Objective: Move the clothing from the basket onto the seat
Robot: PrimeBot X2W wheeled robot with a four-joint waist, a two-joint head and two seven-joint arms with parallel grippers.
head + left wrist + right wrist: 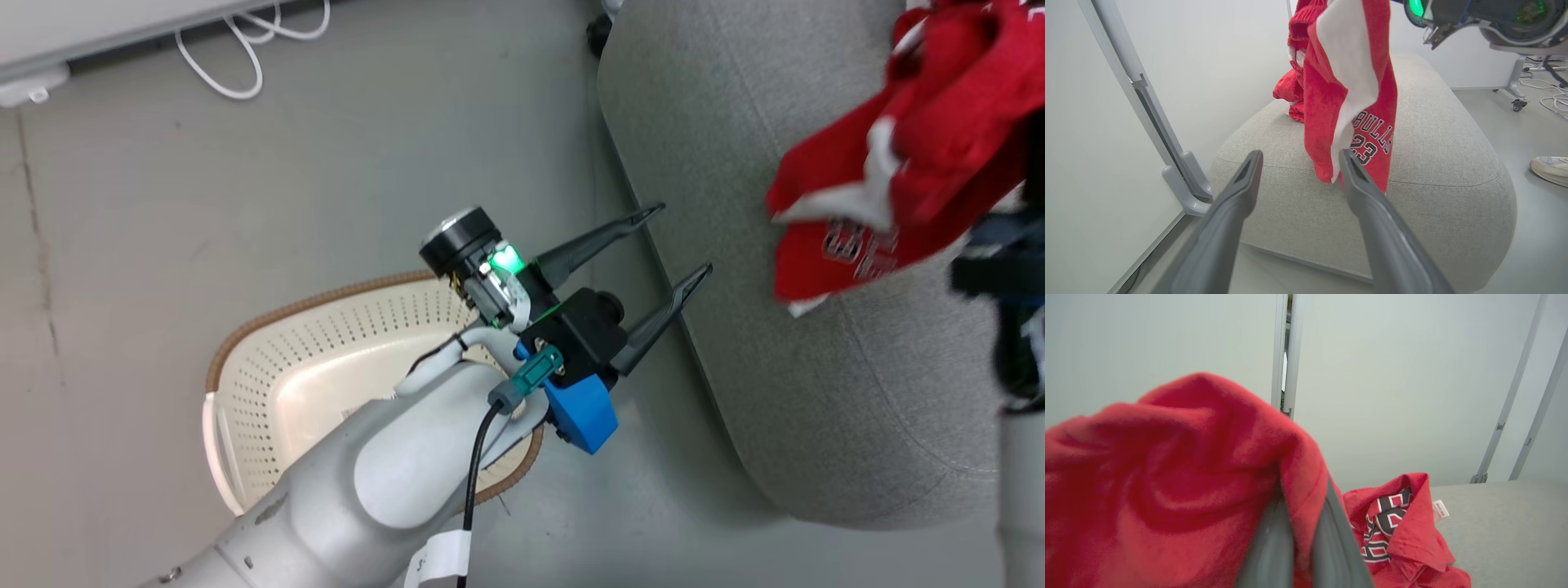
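Note:
One red garment (1347,94) printed BULLS 23, with a white stripe, hangs over the grey seat (1433,143), its lower edge at the seat's surface. My right gripper (1302,498) is shut on its bunched top, the fingertips buried in cloth. A second red garment (1396,526) with a white tag lies crumpled on the seat (1506,531) behind it. My left gripper (682,239) stands open and holds nothing, beside the seat's edge (775,327) and just past the cream basket (310,359). The basket's visible inside is bare; my left forearm covers part of it.
White cables (245,49) lie on the grey floor at the back left. A wall panel with a metal rail (1167,159) runs close along the seat's far side. A person's shoe (1551,167) rests on the floor beside the seat.

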